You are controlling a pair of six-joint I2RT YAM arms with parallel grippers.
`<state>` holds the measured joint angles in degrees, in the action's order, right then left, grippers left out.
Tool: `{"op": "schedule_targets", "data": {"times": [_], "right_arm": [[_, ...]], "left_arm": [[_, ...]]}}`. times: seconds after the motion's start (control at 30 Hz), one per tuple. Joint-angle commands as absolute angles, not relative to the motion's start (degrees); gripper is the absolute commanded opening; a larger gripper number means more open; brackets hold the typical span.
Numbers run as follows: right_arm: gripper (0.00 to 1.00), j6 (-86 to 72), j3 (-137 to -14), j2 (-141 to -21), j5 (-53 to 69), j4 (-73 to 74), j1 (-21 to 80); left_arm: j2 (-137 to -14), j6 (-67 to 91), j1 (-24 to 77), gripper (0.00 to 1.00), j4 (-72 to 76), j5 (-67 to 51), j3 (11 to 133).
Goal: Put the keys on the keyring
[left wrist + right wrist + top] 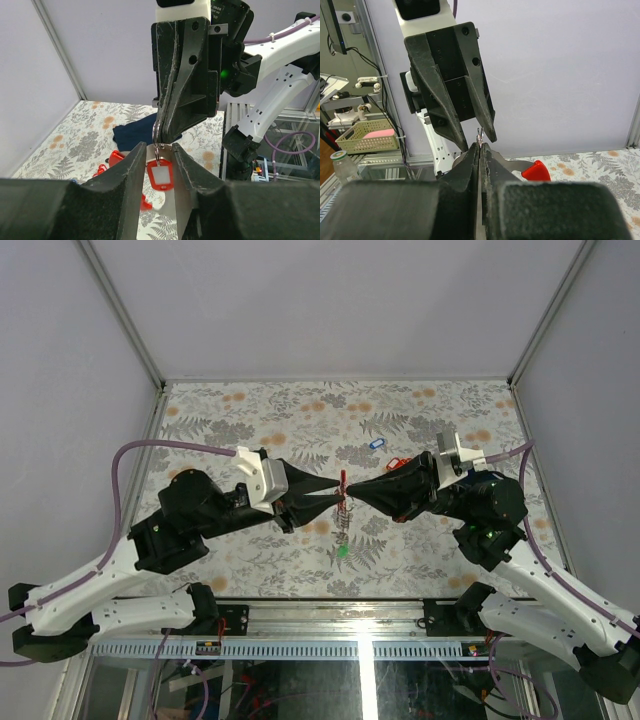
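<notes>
Nearest me, a green-tagged key [343,551] is showing; hanging or lying on the table [250,410], I cannot tell. Mid-table, my right claw [480,145] is pinching the keyring [156,132], a red-tagged key [160,176] dangling from it between the partly spread fingers of my left claw [159,147]. Farther right, a blue-tagged key [376,443] is lying on the table.

Red-tagged key [159,178], hanging from silver keyring [155,133]
</notes>
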<state>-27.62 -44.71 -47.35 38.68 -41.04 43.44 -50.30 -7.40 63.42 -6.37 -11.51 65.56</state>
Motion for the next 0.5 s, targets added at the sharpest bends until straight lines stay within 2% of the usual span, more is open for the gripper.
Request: {"op": "schedule_targets", "data": {"times": [0.0, 0.2, 0.47], "right_arm": [[0.00, -27.33, -45.10, -45.93, 39.51, -45.69, 43.35], [0.00, -27.46, -45.00, -45.94, 40.16, -46.21, 43.39], [0.00, -27.69, -45.07, -45.93, 40.51, -46.67, 43.40]], "left_arm": [[-50.27, -7.04, 63.81, 0.25, -1.46, -12.81, 66.26], [-50.67, -7.12, 63.84, 0.17, -1.30, -13.04, 66.25], [-52.18, -7.38, 63.82, 0.15, -3.13, -14.67, 67.48]]}}
